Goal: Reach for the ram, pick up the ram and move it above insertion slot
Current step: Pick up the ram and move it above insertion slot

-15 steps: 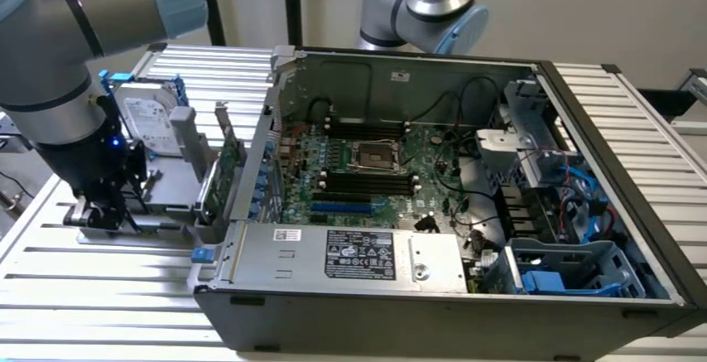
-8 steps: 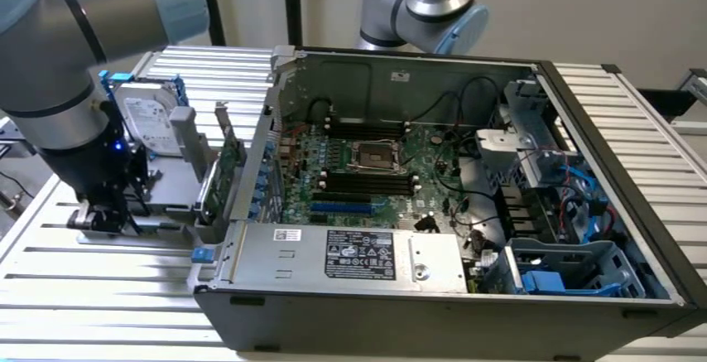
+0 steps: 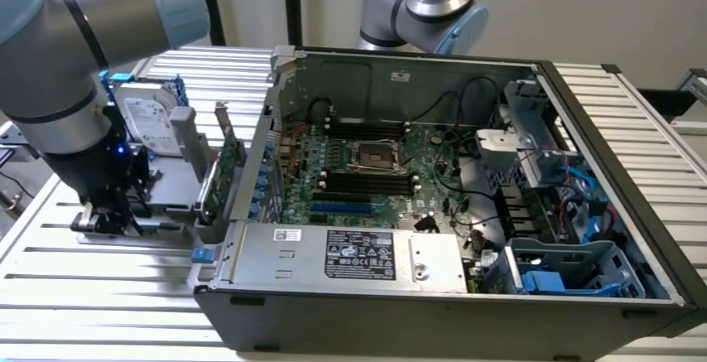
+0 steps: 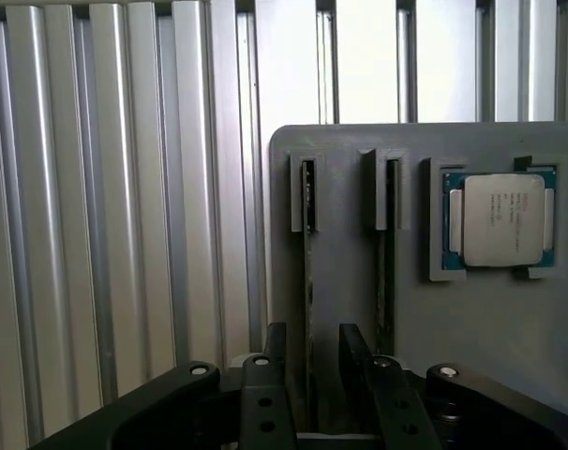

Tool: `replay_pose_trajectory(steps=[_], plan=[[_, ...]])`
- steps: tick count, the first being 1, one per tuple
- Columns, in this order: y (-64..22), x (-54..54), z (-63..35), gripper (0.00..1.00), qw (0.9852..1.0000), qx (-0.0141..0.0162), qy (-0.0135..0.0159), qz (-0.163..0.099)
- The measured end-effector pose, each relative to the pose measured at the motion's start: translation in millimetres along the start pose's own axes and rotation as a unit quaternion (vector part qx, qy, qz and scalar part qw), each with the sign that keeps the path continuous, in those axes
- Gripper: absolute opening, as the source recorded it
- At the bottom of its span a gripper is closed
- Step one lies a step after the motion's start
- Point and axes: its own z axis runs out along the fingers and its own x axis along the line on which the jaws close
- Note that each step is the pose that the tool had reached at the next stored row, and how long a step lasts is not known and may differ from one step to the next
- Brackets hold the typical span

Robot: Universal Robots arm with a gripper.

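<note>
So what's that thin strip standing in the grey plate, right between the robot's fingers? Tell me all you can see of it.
That is the ram, seen edge-on in the wrist view: a long, very thin, flat strip that looks dark from this angle. It stands on its long edge in a narrow slot of the grey holder, with its far end seated in a raised grey bracket. The open gripper straddles it, one finger on each side, not yet clamped.

Ram (image 4: 307,281) upright in holder (image 4: 350,150) slot, btwn gripper (image 4: 312,333) fingers; CPU (image 4: 498,220) beside, same holder.
</note>
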Motion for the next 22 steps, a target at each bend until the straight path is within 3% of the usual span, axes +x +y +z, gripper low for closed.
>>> replay_pose_trajectory(steps=[10,18,22], plan=[[0.3,0.1,4.3,0.36,0.9999,-0.0002,-0.0025,-0.01],[1.0,0.2,6.2,0.36,0.9999,-0.0004,-0.0026,-0.017],[1.0,0.2,6.5,0.22,0.9998,-0.0006,-0.0024,-0.018]])
